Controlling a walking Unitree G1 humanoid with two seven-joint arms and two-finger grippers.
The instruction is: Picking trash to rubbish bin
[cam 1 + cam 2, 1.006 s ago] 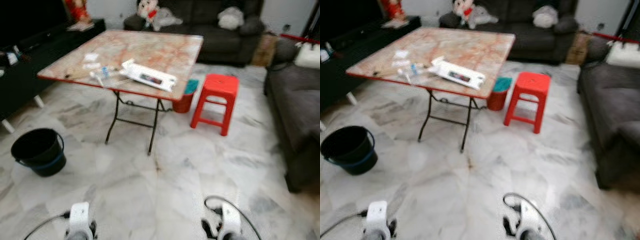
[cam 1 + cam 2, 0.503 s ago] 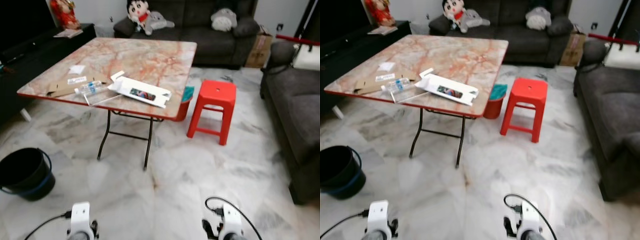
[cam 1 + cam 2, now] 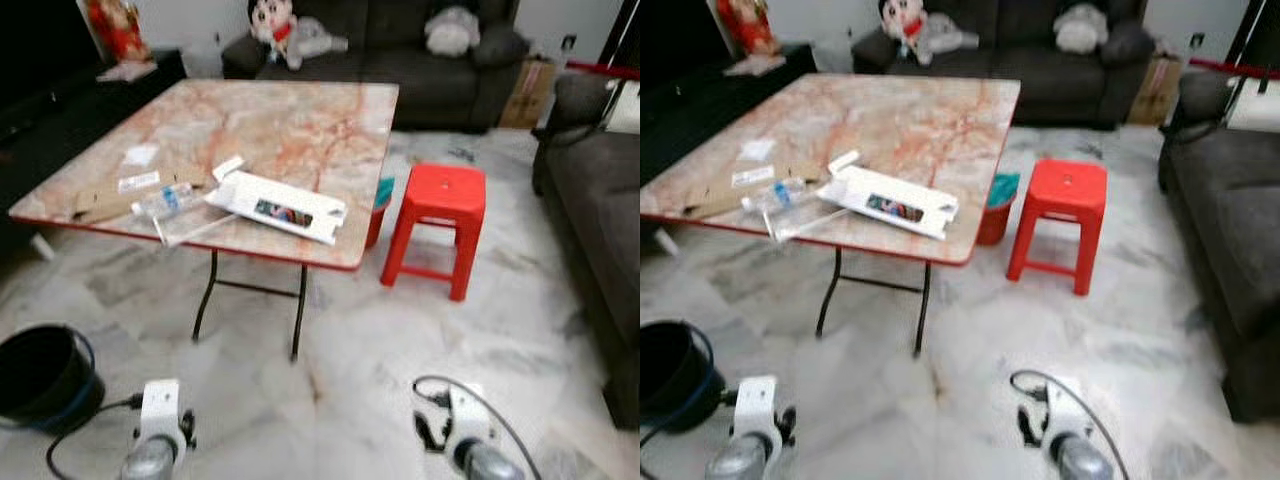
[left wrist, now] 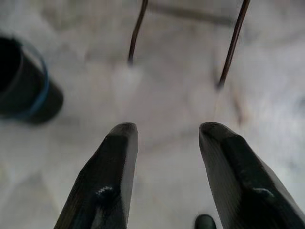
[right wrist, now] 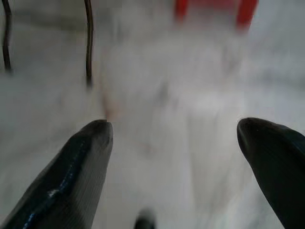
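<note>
On folding table [image 3: 300,110]: trash cluster near front edge — white carton [image 3: 282,203], plastic bottle [image 3: 165,199], cardboard strip [image 3: 105,202], paper scraps [image 3: 138,156]. Black bucket [image 3: 42,375] on floor at robot's left, likely bin. Left gripper [image 4: 164,138] low over floor, fingers spread, empty. Right gripper [image 5: 174,138] same, wider. Red stool [image 3: 435,225] beside table. Risk: views blurred; carton lies flat, wide grasp could slip or shove it off edge.

Marble-patterned folding table [image 3: 290,120] with white box [image 3: 280,205], plastic bottle [image 3: 165,200], cardboard [image 3: 100,203].
</note>
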